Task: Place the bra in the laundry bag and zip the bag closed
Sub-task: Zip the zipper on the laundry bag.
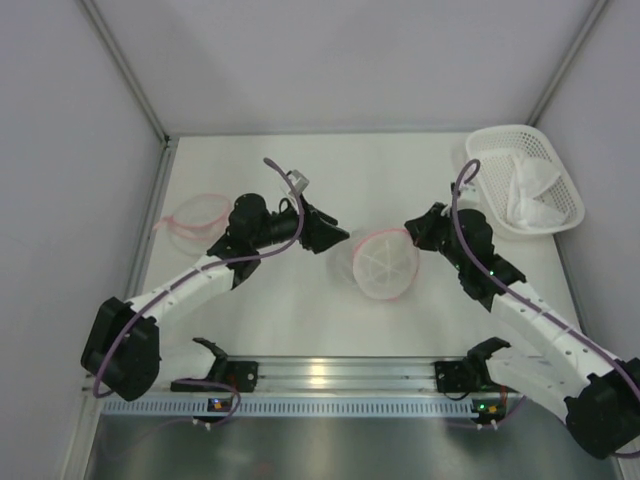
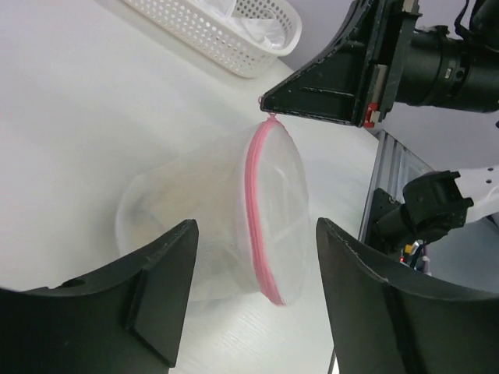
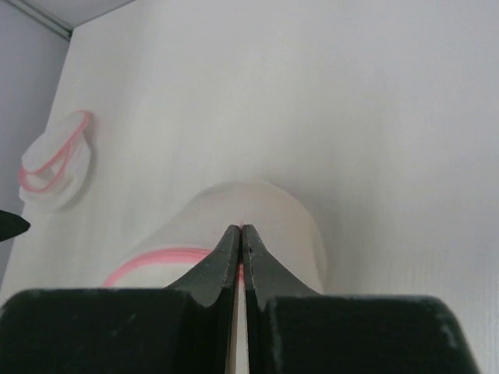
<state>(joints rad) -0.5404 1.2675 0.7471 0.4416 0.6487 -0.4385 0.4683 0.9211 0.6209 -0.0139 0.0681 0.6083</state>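
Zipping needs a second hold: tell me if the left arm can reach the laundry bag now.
Probably yes: the left gripper is open, facing the laundry bag with nothing between; the right gripper pinches only its pink rim on the far side.

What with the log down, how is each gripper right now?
Left gripper: open, holding nothing.
Right gripper: closed on the pink zipper edge of the laundry bag.
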